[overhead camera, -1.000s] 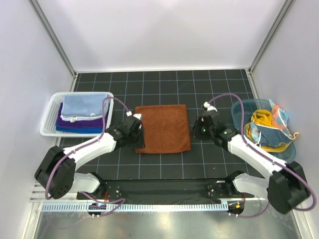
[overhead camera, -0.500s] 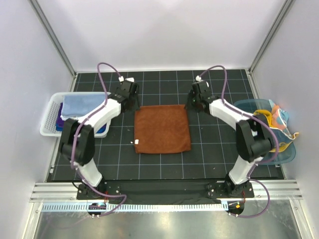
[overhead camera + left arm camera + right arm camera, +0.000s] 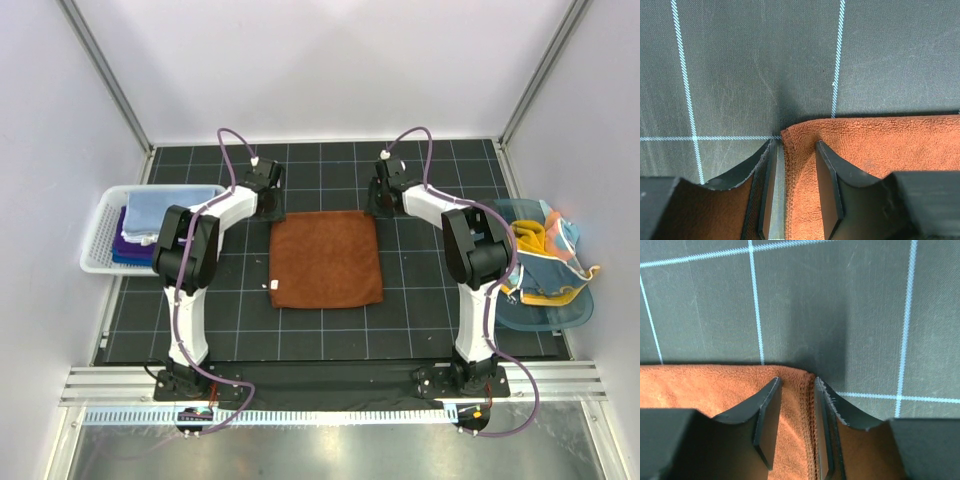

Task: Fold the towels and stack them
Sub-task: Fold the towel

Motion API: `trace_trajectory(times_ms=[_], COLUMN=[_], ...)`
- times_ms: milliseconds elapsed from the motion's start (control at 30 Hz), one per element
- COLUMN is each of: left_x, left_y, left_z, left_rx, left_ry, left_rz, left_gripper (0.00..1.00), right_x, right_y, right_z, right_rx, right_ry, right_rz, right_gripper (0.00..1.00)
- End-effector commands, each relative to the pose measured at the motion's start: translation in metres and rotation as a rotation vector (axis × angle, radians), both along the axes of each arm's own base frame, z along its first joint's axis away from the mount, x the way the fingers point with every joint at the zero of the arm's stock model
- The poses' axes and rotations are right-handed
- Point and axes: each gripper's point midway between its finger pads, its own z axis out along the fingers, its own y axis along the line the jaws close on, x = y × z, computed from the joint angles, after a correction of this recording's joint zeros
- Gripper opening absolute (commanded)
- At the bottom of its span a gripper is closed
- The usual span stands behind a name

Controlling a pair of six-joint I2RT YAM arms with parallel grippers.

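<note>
Rust-brown terry cloth square (image 3: 326,258): flat, awaiting your fold.
Left gripper (image 3: 795,147): parted astride its far-left corner, ready to pinch.
Right gripper (image 3: 796,382): parted astride its far-right corner.

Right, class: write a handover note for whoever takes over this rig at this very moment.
Left gripper: jaws open, astride the far-left corner of the brown towel.
Right gripper: jaws open, astride its far-right corner.
The towel lies flat and folded once on the mat.
Done: folded towels stacked in the white basket.
To do: fold and stack the brown one, then the crumpled towels in the teal tub.
</note>
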Motion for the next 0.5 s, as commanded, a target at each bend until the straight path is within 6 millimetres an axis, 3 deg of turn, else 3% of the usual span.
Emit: trace_trajectory(times_ms=[0,133,467], left_x=[0.015,0.015,0.014], left_y=[-0.003,-0.003,-0.007], left_z=[0.007,0.002,-0.002], left_rx=[-0.027,-0.034,-0.071], left_ry=[-0.046,-0.038,-0.048], left_rz=[-0.002,0.005,0.0], left_gripper=[0.41,0.41,0.42], right_x=[0.013,0.013,0.017], right_y=[-0.006,-0.01,-0.001], right_z=[0.011,0.009,0.036], right_rx=[-0.019,-0.02,0.037], right_ry=[-0.063,-0.063,-0.132], right_rz=[-0.006,-0.013,0.018], right_gripper=[0.41,0.42,0.44])
